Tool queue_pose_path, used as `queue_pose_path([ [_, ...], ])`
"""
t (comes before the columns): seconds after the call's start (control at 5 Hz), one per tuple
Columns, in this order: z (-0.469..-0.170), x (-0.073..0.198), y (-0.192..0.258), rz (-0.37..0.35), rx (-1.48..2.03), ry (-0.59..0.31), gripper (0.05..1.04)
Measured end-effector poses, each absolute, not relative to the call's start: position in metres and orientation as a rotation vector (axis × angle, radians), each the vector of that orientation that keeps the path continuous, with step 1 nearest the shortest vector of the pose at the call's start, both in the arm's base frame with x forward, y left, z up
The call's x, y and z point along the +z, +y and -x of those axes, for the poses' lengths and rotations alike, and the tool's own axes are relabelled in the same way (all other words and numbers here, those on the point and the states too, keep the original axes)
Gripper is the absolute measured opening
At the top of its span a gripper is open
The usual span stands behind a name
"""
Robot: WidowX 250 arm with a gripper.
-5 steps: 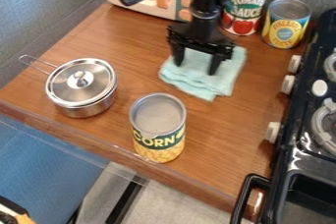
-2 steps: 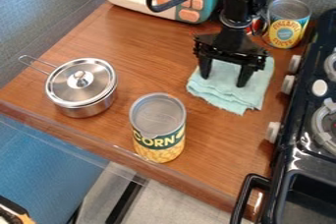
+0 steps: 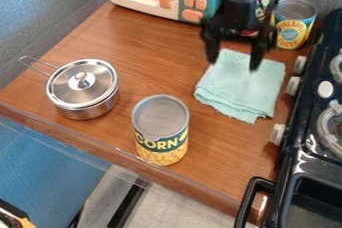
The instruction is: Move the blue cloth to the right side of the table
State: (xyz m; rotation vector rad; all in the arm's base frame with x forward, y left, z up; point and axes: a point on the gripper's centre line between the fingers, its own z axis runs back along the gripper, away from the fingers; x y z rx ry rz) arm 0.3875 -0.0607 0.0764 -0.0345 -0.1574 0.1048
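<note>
While one black gripper (image 3: 235, 58) hangs over the far edge of one pale blue cloth (image 3: 242, 89), its two fingers are spread apart with nothing pinched between them. Taking the front can (image 3: 161, 144) as the landmark, the cloth lies flat on the table (image 3: 214, 157), behind it and to its right in the view. One lidded metal pot (image 3: 85, 110) sits to its left and slightly behind. Well behind it stand one toy microwave (image 3: 171, 14) and two more cans, one red-labelled (image 3: 266, 3), partly hidden, one yellow-labelled (image 3: 292, 29). Right of it is one black stove (image 3: 292, 159).
</note>
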Motion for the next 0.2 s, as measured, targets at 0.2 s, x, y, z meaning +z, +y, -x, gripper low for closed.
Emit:
queue_pose_path([
  [0.2, -0.3781, 0.1015, -0.0598, 0.049, 0.073, -0.191, 0.999],
])
